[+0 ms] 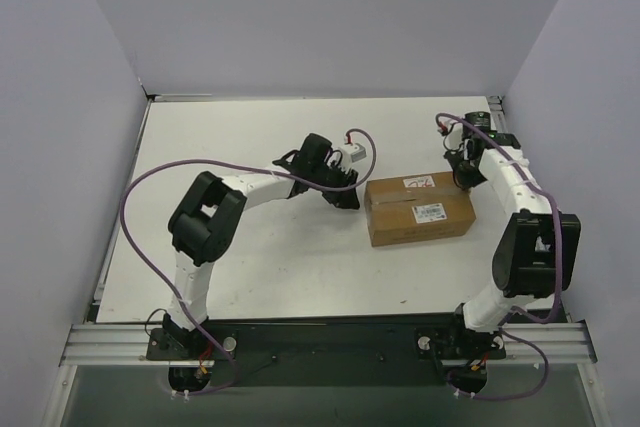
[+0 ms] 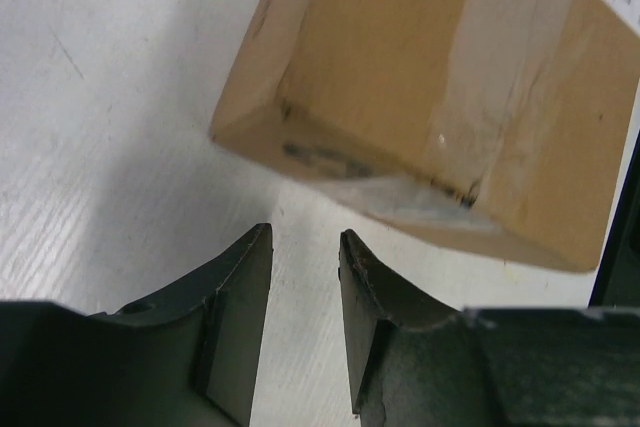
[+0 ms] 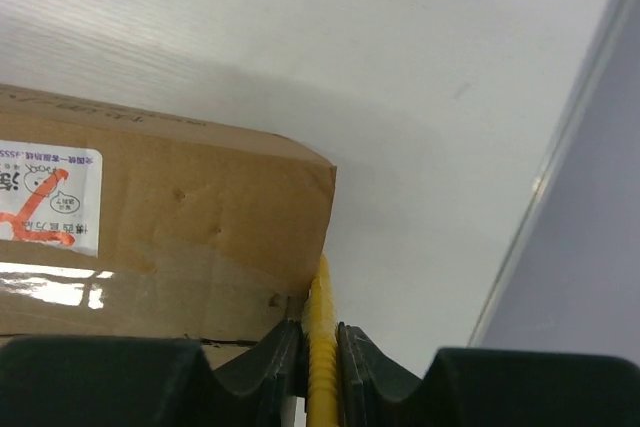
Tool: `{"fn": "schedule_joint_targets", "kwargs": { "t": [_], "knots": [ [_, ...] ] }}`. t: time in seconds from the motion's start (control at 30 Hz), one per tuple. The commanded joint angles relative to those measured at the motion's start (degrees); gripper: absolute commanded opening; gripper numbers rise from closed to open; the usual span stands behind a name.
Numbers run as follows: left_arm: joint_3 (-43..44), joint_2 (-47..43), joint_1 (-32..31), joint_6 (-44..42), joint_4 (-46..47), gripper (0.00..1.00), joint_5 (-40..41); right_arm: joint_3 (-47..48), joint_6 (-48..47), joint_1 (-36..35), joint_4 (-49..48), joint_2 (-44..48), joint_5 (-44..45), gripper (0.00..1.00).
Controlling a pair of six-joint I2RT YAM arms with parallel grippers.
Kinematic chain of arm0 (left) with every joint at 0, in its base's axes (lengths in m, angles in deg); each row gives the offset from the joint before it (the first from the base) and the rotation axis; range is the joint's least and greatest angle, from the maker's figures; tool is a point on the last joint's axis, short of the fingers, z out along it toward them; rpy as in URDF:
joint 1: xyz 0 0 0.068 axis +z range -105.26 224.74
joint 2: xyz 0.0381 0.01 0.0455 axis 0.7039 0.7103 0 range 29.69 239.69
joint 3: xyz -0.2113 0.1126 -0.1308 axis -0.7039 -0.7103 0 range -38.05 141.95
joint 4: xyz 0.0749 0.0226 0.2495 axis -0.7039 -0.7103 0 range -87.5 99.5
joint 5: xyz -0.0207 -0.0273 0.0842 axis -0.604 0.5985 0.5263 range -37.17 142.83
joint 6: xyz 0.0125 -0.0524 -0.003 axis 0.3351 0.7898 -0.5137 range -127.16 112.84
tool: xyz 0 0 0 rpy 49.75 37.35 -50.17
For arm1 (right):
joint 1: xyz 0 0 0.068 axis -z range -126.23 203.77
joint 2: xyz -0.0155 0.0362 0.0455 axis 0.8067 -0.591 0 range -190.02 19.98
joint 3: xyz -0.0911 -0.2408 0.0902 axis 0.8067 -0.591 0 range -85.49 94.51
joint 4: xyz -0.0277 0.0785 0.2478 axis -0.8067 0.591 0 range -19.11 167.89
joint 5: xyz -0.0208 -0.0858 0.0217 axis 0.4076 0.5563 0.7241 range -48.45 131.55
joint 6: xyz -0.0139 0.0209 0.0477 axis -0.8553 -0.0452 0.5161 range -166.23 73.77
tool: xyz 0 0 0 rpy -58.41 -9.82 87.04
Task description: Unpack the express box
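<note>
- I am looking at one express box (image 1: 420, 209): a brown rectangular carton of corrugated cardboard, lying flat on the white, faintly grained table (image 1: 250, 267) at about 3 o'clock from its middle.
- Clear glossy tape is running along the top seam and folding down over the box's end, where it is wrinkling.
- I am counting two white labels on top: one (image 1: 420, 183) toward 12 o'clock, carrying red strokes and a small cartoon figure, and one (image 1: 428, 212) toward 6 o'clock, with dark print. The writing on both is too small for me to read.
- My left gripper (image 2: 304, 247) is hovering just off the box's 9 o'clock end, its two dark, curved fingers parted by a narrow gap with nothing between them.
- My right gripper (image 3: 320, 347) is sitting at the box's 3 o'clock end, its jaws clenching one thin, ribbed yellow utility knife (image 3: 322, 297).
- The knife's tip is at the top edge of that end, by the taped seam.
- Pale lavender walls (image 1: 330, 17) are enclosing the table on three sides.
</note>
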Motion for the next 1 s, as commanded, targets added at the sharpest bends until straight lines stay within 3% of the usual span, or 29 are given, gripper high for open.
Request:
{"fn": "schedule_joint_targets", "kwargs": {
  "t": [0.0,0.2,0.37,0.67,0.97],
  "knots": [
    [-2.43,-7.26,1.83,-2.84,-2.7,0.43,0.24,-1.91,3.93,-7.81,5.5,2.99,-3.5,0.0],
    [-5.77,-13.94,6.22,-4.69,-12.19,0.43,3.15,0.02,8.94,-19.65,8.15,3.0,-8.42,0.0],
    [-10.16,-22.11,8.42,-6.79,-10.54,0.43,-1.15,2.39,9.38,-25.92,7.97,-0.86,-9.04,0.0],
    [-4.73,-23.09,5.61,-3.65,-7.38,0.43,-8.8,5.56,9.47,-25.14,6.74,-4.92,-7.2,0.0],
    [3.0,-19.5,1.66,3.74,6.94,0.43,-14.17,3.98,7.45,-19.69,4.9,-4.66,-5.44,0.0]
  ]
}}
